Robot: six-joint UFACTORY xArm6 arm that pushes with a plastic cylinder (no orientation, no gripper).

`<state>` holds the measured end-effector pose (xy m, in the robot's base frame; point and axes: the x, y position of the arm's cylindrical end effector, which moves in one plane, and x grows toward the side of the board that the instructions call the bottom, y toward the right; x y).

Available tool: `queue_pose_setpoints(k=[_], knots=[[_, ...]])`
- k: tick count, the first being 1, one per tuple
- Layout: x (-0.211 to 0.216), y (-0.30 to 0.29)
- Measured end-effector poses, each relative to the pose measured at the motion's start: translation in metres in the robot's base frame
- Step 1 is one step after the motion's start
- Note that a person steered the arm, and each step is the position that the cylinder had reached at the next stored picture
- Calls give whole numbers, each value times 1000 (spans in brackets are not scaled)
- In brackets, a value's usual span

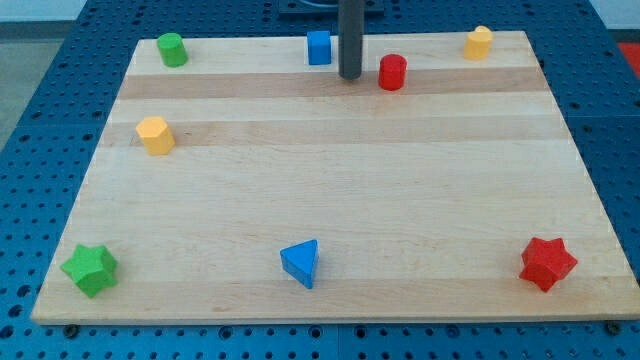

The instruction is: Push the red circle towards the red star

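The red circle [392, 72] is a short red cylinder near the view's top, right of centre. The red star [547, 264] lies at the view's bottom right corner of the wooden board [340, 200]. My tip [350, 77] is the end of a dark rod coming down from the top edge. It stands just left of the red circle, with a small gap between them, and just right of a blue cube [319, 47].
A green cylinder [172, 49] sits at the top left, a yellow block [479, 42] at the top right, a yellow hexagonal block [155, 135] at the left, a green star [91, 269] at the bottom left, a blue triangle [301, 263] at the bottom centre.
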<state>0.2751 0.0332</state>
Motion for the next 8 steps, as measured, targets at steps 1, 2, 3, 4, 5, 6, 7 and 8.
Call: queue_pose_setpoints(k=[1, 2, 3, 4, 5, 6, 7, 8], knots=[[-4, 21], [-4, 48], [-4, 78], [-4, 107], [2, 131], [22, 137], [46, 137], [71, 135]])
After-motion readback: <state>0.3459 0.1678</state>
